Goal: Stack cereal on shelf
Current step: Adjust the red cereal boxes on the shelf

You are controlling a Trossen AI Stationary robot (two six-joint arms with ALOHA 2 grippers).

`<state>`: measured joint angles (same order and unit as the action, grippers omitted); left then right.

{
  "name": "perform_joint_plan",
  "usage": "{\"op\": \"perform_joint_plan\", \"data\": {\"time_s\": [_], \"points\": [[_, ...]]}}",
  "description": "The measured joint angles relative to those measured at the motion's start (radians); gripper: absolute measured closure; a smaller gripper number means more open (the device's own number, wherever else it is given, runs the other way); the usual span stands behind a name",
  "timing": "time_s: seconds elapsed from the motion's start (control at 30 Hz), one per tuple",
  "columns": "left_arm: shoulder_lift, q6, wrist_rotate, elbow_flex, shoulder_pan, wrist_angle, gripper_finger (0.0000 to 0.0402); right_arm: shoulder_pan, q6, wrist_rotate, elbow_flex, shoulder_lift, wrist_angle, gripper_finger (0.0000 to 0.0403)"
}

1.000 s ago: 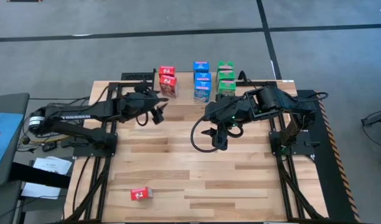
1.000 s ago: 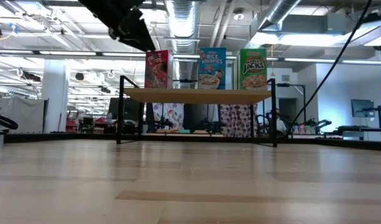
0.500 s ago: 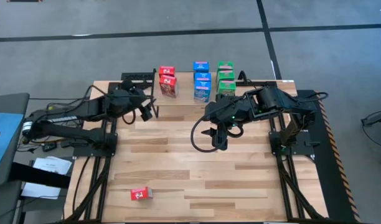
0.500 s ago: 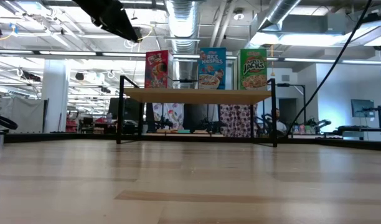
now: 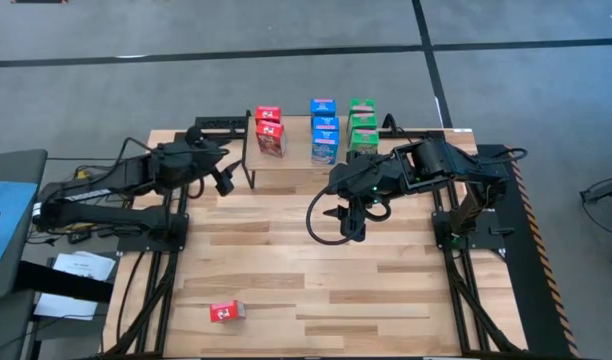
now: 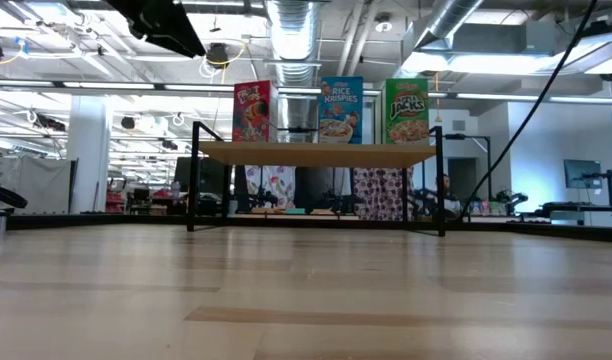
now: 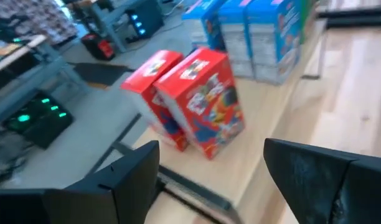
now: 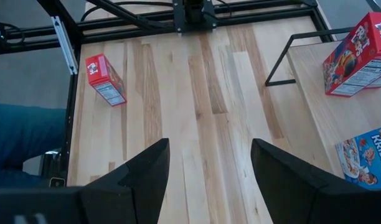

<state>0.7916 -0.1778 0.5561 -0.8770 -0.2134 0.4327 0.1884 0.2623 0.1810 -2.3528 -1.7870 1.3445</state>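
While its two dark fingers stand wide apart with nothing between them, the left gripper hangs over the upper left of the table in the high view, just beside the left end of the shelf and clear of the boxes on it. In the left wrist view those fingers frame two red boxes standing upright side by side on the light wood top, with blue boxes farther along toward the upper right of that frame.

The right gripper sits near the middle of the high view, below the shelf, pointing down at the table. Its fingers are also apart and empty, with bare planks showing between them in the right wrist view.

On the shelf in the high view the cereal stands in three rows: red at the left, blue in the middle, green at the right. Only two red boxes show there. In the low view one box of each colour fronts its row above the shelf top, red, blue and green, and only the room behind shows underneath it between the black legs.

A lone red box lies flat near the lower left of the table in the high view, well apart from both grippers and from the shelf; the right wrist view shows it at the upper left of its frame.
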Motion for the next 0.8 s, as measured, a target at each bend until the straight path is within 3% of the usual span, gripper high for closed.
{"op": "perform_joint_plan", "data": {"time_s": [0.1, 0.2, 0.3, 0.57, 0.8], "points": [[-0.013, 0.017, -0.042, 0.0, 0.0, -0.001, 0.0123, 0.0, -0.006, 0.0, 0.0, 0.0, -0.001, 0.0152], [-0.017, 0.024, -0.055, 0.0, 0.0, 0.006, 0.0123, -0.01, -0.117, 0.002, 0.0, 0.0, -0.035, 0.0152], [-0.021, 0.022, -0.054, 0.0, 0.0, 0.016, 0.0123, -0.022, -0.207, 0.002, 0.0, -0.012, -0.135, 0.0152], [-0.02, 0.015, -0.054, 0.0, 0.0, 0.033, 0.0123, -0.05, -0.238, 0.003, 0.0, -0.035, -0.375, 0.0152], [-0.02, 0.014, -0.053, 0.0, 0.0, 0.033, 0.0123, -0.137, -0.479, 0.008, 0.002, -0.055, -0.514, 0.0152]]}}
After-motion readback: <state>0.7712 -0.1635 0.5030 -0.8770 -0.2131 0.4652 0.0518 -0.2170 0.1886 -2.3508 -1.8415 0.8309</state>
